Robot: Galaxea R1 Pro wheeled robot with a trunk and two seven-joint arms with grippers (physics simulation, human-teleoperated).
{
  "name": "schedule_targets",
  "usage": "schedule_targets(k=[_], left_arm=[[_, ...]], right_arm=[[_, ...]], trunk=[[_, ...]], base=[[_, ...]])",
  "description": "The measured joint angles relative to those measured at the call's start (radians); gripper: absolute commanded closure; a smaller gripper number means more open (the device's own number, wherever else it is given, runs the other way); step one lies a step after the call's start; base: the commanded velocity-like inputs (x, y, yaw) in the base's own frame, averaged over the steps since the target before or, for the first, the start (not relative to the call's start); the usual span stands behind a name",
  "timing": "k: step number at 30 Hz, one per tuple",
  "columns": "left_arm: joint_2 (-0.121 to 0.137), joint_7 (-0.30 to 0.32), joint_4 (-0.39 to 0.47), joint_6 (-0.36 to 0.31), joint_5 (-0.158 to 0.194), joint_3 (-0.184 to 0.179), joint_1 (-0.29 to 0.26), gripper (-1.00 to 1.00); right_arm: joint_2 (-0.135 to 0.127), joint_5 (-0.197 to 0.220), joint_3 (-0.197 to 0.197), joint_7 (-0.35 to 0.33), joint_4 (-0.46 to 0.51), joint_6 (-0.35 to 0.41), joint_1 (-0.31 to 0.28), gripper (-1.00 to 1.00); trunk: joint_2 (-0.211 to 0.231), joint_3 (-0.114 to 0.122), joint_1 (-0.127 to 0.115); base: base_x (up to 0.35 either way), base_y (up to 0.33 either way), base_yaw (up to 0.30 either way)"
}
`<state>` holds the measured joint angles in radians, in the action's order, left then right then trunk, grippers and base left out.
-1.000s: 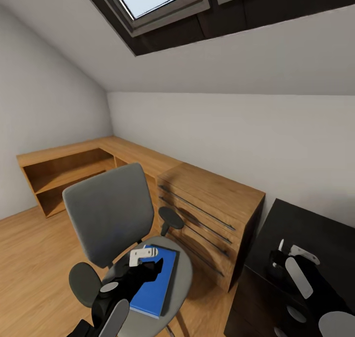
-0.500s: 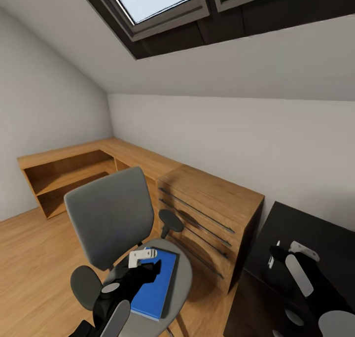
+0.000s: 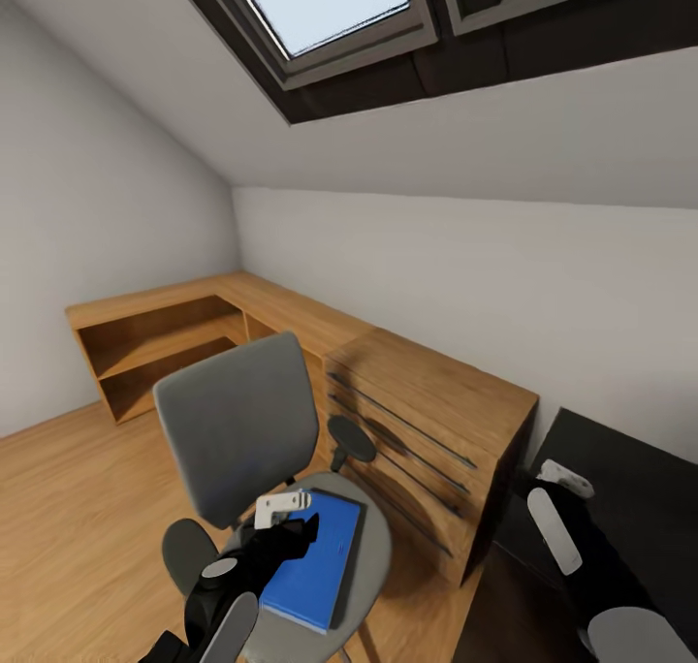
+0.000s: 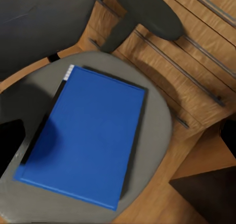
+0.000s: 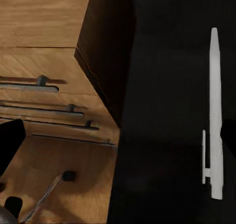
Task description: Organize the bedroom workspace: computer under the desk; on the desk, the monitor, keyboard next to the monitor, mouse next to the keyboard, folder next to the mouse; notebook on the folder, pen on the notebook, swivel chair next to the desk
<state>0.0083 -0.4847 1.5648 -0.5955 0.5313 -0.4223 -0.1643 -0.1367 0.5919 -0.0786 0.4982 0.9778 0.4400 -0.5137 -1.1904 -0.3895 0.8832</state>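
Observation:
The grey swivel chair [image 3: 237,426] stands in front of the wooden dresser. A blue folder [image 3: 318,558] lies flat on its seat [image 4: 158,117]. My left gripper [image 3: 301,529] hovers open just above the folder's near edge, and the folder [image 4: 88,135] lies whole below it in the left wrist view. To the right, my right gripper [image 3: 545,484] is over the black desk [image 3: 640,479] and open. The white pen [image 5: 215,116] lies on the desk top close beside one fingertip. The computer, monitor, keyboard, mouse and notebook are out of view.
A light wooden dresser [image 3: 436,421] with long drawer handles stands between the chair and the desk. A low wooden shelf unit [image 3: 165,338] runs along the far walls. Wood floor [image 3: 68,518] lies open to the chair's left. The ceiling slopes, with a skylight [image 3: 320,4].
The whole picture has shifted right, so the camera has moved. My left gripper stays over the folder. My right arm now covers the pen in the head view.

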Motion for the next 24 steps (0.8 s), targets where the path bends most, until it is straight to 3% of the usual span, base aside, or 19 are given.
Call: schedule_targets(k=[2,6,8,10,12,15,24], left_arm=[[0.000,0.000,-0.001,0.000,0.000,0.000,0.000,-1.00],[0.000,0.001,-0.010,0.000,0.001,0.000,0.000,-1.00],[0.000,0.001,-0.018,0.000,0.002,0.001,0.000,-1.00],[0.000,0.001,-0.022,0.000,0.002,0.002,0.000,-1.00],[0.001,0.001,-0.023,0.001,0.001,0.004,0.000,-1.00],[0.002,0.001,-0.024,0.002,0.000,0.011,0.000,-1.00],[0.003,0.001,-0.022,0.004,0.000,0.036,0.000,-1.00]], right_arm=[[0.012,-0.006,0.023,0.007,0.000,-0.001,0.000,-1.00],[0.028,-0.015,0.111,0.010,-0.004,-0.002,0.000,-1.00],[0.037,-0.015,0.178,0.010,-0.007,-0.009,0.001,-1.00],[0.064,-0.016,0.237,0.010,-0.019,-0.032,0.002,-1.00],[0.092,-0.019,0.271,0.011,-0.045,-0.059,0.002,-1.00],[0.115,-0.039,0.303,0.011,-0.066,-0.076,0.002,-1.00],[0.123,-0.055,0.386,0.003,-0.075,-0.083,0.002,-1.00]], trunk=[[0.014,0.006,-0.008],[0.021,0.010,-0.012],[0.021,0.009,-0.012],[0.021,0.009,-0.012],[0.021,0.008,-0.012],[0.021,0.007,-0.012],[0.021,0.006,-0.012]], base=[[0.000,0.000,0.275],[0.000,0.000,0.277],[0.000,0.000,0.278],[0.000,0.000,0.278],[0.000,0.000,0.278],[0.000,0.046,0.241],[0.000,0.269,0.049]])
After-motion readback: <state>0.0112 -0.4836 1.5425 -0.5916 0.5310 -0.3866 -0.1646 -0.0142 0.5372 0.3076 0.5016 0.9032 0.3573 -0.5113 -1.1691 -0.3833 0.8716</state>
